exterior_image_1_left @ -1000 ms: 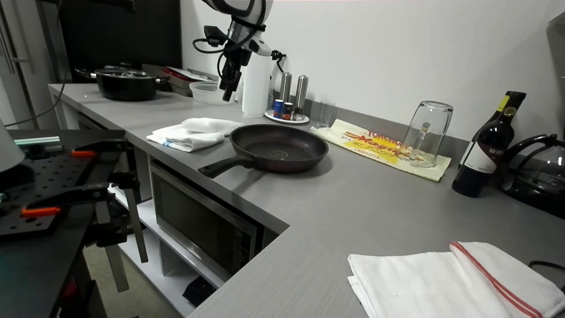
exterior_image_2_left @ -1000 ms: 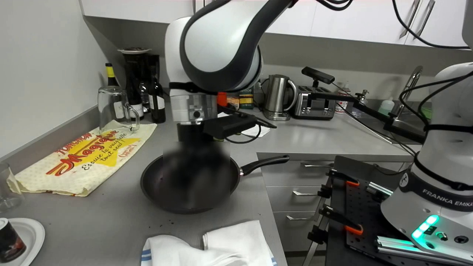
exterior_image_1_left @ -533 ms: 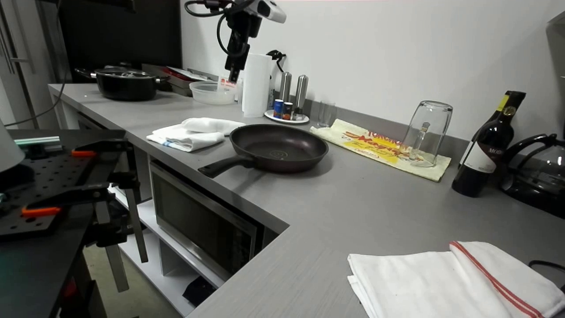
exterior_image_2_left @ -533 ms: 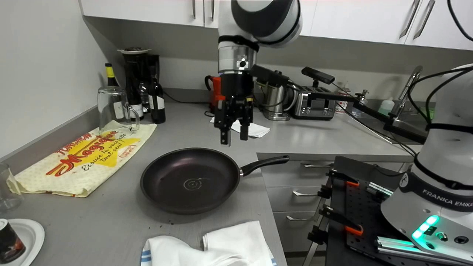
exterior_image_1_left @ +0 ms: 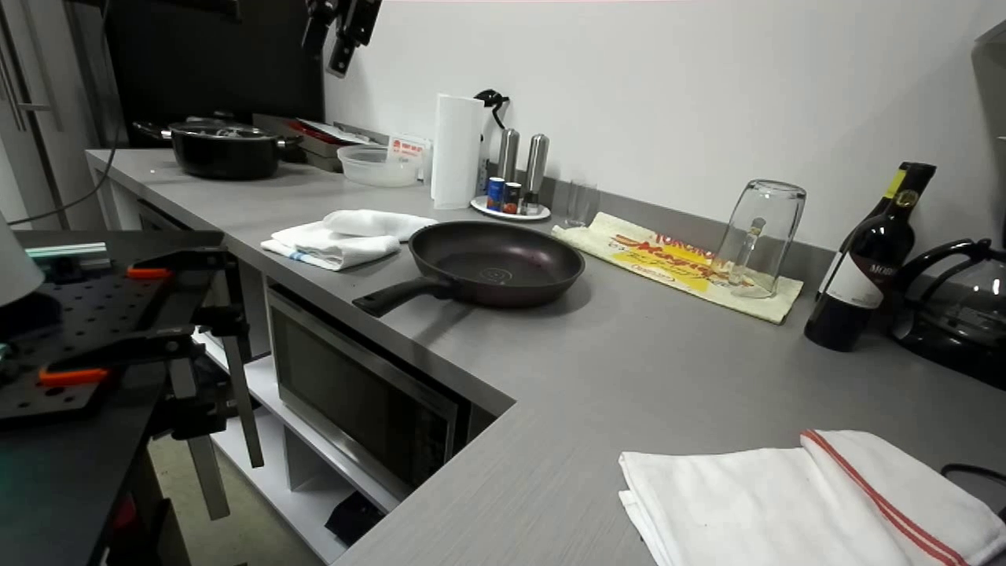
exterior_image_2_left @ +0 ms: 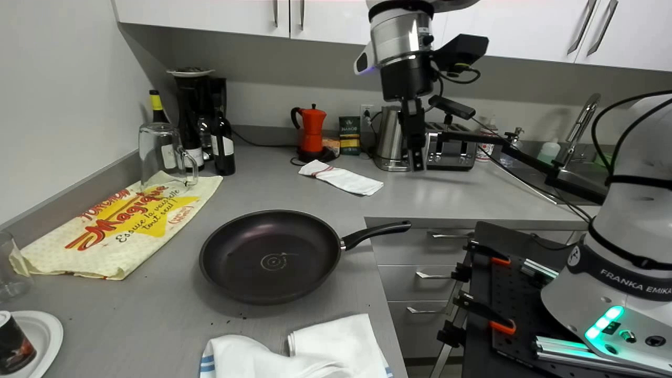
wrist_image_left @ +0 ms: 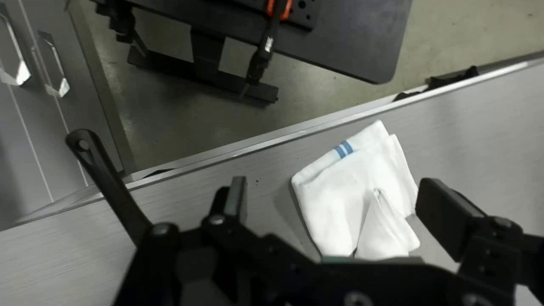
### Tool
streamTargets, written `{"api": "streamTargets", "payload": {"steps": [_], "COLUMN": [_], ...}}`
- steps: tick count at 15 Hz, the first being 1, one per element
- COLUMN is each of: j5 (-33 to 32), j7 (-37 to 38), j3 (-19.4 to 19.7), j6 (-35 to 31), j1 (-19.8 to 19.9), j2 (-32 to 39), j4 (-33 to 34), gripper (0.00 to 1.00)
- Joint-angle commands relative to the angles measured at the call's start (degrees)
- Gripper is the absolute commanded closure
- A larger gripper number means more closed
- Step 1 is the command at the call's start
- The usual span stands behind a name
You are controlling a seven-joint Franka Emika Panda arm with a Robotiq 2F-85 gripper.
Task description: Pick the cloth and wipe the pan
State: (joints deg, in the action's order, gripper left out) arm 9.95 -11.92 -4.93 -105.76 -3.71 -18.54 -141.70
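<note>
Of the pan, only the handle (wrist_image_left: 112,189) shows past the gripper (wrist_image_left: 335,203) in the wrist view.

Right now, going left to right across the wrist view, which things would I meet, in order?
Two drawer handles, the pan handle, one gripper finger, the white cloth, the other gripper finger. The dark table and its clamps overlap some of these sideways, so I left them out.

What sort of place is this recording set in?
Most likely a kitchen, home or workplace unclear: the counter holds a toaster and a frying pan, with a sink faucet nearby.
</note>
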Motion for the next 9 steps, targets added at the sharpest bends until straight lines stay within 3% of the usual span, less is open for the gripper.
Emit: {"api": "streamTargets", "payload": {"steps": [1,4,5,9], "j5": [-7.6,-11.5,-9.7,-10.9], "j7": [-2.8,-4.9,-2.4,-3.4], "j3": [0.9,2.0,1.8,2.3], "j6": [1.8,1.5,1.1,1.1], "j1": [-0.5,-0.8,-1.1,-1.2], "j2": [-8.2,-11.8,-7.9,-10.6], "j4": [-4.7,-6.8,-4.5,-6.1], "gripper": [0.0,0.0,0.0,0.0]}}
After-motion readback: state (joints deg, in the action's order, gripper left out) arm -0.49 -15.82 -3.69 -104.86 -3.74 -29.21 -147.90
